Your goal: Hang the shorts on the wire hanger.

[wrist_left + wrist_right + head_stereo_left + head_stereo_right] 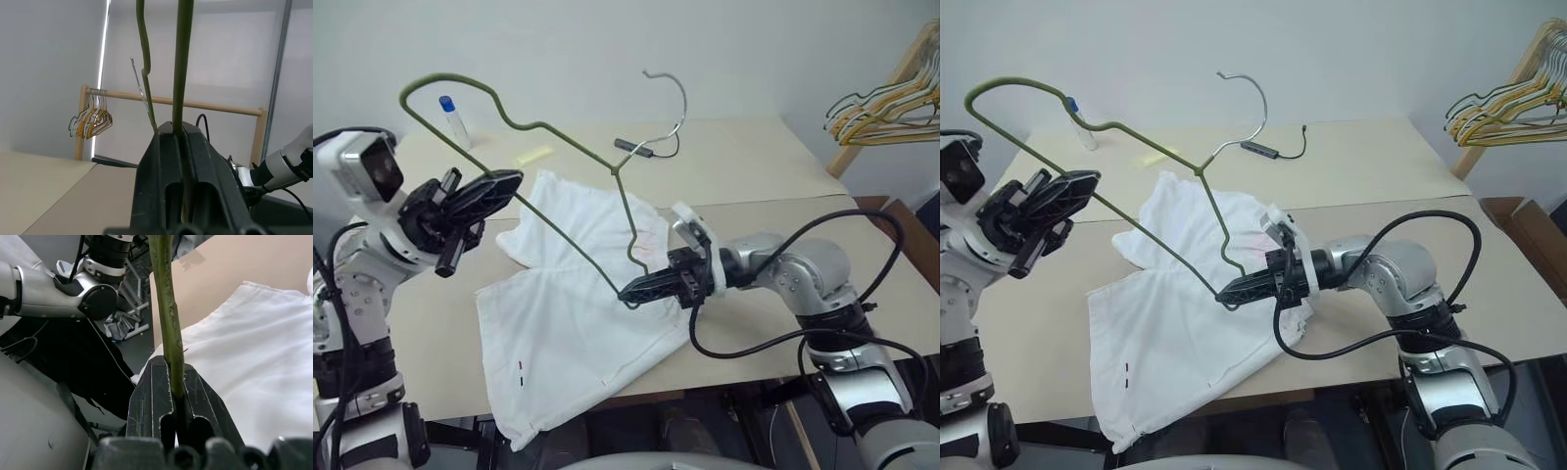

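Step in hand: both claws grip the wire hanger (pixel 570 186); feeding it into the shorts (pixel 573 313) is judged not yet begun.
Left claw (pixel 505 182): closed on the long bottom wire, holding the hanger raised and tilted above the tabletop (pixel 754 166).
Right claw (pixel 631 289): closed on the lower corner bend of the hanger, just above the shorts; the wrist view shows wire pinched between the fingers, with no fabric in the grip.
Shorts: lying flat and spread on the tabletop, gathered waistband toward the right side, one hem hanging over the near edge.
Hanger position: hook (pixel 671 93) points up and away; the lower corner sits over the middle of the shorts.
Technique: keep both grips firm so that the thin wire cannot twist. One claw will probably have to release to lift the fabric.
Risk: thin fabric may snag on the corner or slide off the near edge.
Surroundings: marker (pixel 453 118), cable (pixel 646 149), hanger bundle (pixel 886 103) well apart.
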`<state>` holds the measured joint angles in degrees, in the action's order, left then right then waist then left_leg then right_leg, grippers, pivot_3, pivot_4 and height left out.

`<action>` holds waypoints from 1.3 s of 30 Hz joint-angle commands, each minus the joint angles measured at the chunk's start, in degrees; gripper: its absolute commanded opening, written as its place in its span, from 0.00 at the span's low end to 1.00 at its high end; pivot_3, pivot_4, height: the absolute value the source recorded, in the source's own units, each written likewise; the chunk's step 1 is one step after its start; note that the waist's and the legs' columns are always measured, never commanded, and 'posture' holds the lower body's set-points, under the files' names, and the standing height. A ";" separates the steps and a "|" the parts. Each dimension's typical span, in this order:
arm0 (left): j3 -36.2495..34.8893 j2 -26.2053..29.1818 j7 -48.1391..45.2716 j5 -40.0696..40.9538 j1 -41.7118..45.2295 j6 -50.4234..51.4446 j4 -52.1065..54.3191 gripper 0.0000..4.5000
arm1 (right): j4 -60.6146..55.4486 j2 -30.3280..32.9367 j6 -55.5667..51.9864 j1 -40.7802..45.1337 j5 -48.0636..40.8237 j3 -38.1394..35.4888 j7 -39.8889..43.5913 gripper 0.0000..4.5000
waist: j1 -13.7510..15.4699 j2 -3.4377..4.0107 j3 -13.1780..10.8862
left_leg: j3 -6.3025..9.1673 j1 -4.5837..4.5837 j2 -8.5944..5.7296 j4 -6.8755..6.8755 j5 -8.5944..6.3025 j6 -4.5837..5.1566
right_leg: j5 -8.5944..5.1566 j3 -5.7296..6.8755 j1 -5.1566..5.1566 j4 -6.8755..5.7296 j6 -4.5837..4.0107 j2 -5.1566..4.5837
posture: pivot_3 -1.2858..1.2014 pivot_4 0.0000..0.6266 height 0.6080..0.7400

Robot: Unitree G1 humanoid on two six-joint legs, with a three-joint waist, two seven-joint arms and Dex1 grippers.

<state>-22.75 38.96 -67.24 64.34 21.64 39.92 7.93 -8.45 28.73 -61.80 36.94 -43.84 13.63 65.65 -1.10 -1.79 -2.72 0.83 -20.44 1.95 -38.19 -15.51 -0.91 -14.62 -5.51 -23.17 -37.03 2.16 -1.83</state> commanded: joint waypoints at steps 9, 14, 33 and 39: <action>9.54 5.85 -0.86 -19.57 -5.55 -6.77 -2.60 0.78 | -1.21 0.55 -2.81 0.08 -5.06 -8.79 -4.51 0.00 | -0.04 0.03 -0.02 | -0.02 -0.01 0.00 0.00 0.00 0.00 | 0.01 -0.02 -0.02 0.00 -0.01 0.01 | 0.53 0.00 1.00; 13.07 11.86 -2.32 -32.75 -8.81 -17.17 -4.53 0.99 | -1.30 8.89 -10.67 -4.32 -7.81 -15.31 -7.43 0.00 | 0.28 0.04 -0.03 | -0.03 -0.05 -0.01 0.01 -0.01 0.01 | 0.00 0.00 -0.04 0.07 -0.03 -0.02 | 0.53 0.00 1.00; 15.80 11.04 -3.63 -34.21 -11.71 -18.94 4.32 0.99 | 24.36 35.10 -17.43 -9.98 -0.43 3.49 19.51 0.00 | -1.87 0.03 -0.06 | -0.26 0.11 0.03 0.01 -0.03 0.05 | -0.05 -0.14 0.03 0.09 0.11 -0.06 | 0.52 0.00 1.00; 15.70 11.36 -3.46 -34.47 -13.76 -18.75 6.52 0.99 | 36.66 29.85 -14.31 -4.34 6.34 9.81 22.54 0.00 | -1.73 0.04 -0.06 | -0.25 0.10 0.04 0.01 -0.03 0.05 | -0.05 -0.14 0.03 0.08 0.11 -0.02 | 0.53 0.00 1.00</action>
<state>-6.30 49.83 -70.72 29.35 7.91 21.47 12.76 26.61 58.88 -77.78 31.16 -38.64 22.76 85.91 -2.83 -1.75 -2.79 0.58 -20.36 1.99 -38.18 -15.54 -0.85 -14.67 -5.65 -23.15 -36.95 2.28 -1.85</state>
